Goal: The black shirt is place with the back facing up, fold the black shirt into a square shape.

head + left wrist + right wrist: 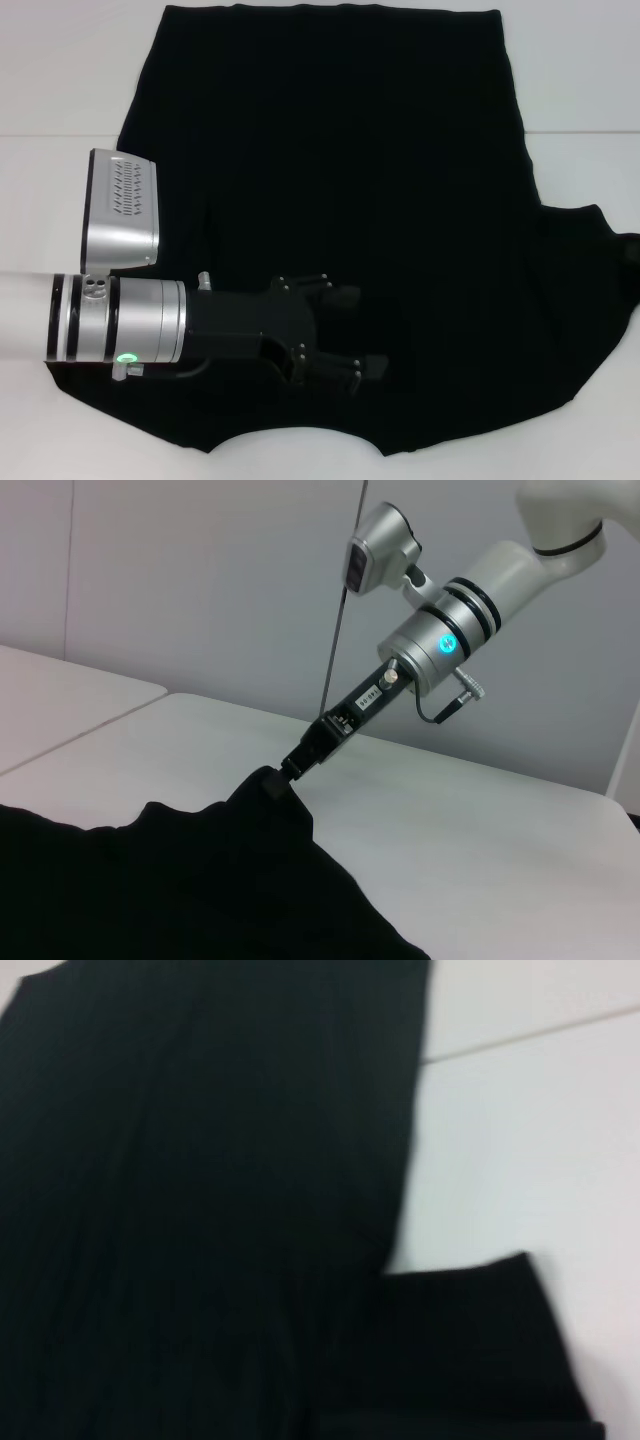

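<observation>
The left gripper (345,335) hovered jaws apart over the black shirt (380,180); the right gripper (272,783) pinched its sleeve edge.

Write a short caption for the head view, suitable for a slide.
Left gripper reaches across the near part of the black shirt, which is spread on the white table.

A white table (60,80) is seen, with a thin seam running across its surface. The black shirt (330,180) is spread flat directly on it, most of the tabletop being covered, with one short sleeve (600,250) laid out toward the right edge.
</observation>
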`<act>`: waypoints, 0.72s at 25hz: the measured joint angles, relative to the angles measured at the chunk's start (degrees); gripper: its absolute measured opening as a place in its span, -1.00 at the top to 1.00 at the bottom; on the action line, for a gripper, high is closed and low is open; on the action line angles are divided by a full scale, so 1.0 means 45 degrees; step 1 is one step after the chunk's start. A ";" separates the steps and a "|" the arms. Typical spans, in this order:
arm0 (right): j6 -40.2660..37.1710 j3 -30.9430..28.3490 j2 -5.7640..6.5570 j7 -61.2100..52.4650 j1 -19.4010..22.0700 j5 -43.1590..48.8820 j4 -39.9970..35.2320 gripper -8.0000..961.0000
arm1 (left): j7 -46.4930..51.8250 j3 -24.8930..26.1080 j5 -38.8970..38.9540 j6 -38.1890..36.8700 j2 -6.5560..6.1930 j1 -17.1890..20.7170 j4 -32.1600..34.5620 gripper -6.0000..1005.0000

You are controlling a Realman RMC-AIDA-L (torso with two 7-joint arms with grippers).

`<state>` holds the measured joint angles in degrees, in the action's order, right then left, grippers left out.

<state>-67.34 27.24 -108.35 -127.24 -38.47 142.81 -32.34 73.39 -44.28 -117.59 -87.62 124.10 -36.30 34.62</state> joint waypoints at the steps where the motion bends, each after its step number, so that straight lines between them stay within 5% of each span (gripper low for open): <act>1: -0.0147 -0.0001 -0.0029 -0.0036 -0.0134 -0.0030 -0.0002 0.96 | 0.0031 0.0009 0.0000 0.0001 -0.0004 0.0000 0.0000 -0.89; 6: -0.0890 0.0137 -0.0247 -0.0142 -0.1060 -0.0087 0.0095 0.96 | 0.0115 0.0016 -0.0004 0.0030 -0.0030 -0.0051 0.0000 -0.89; 18: -0.0821 0.3332 -0.0962 -0.1675 -0.2702 -0.0020 0.0110 0.93 | 0.0116 0.0094 -0.0079 0.0111 -0.0078 -0.0077 0.0000 -0.89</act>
<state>-71.03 42.23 -112.68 -134.78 -50.63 142.72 -31.84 73.92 -43.86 -117.95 -87.12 123.75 -36.65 34.62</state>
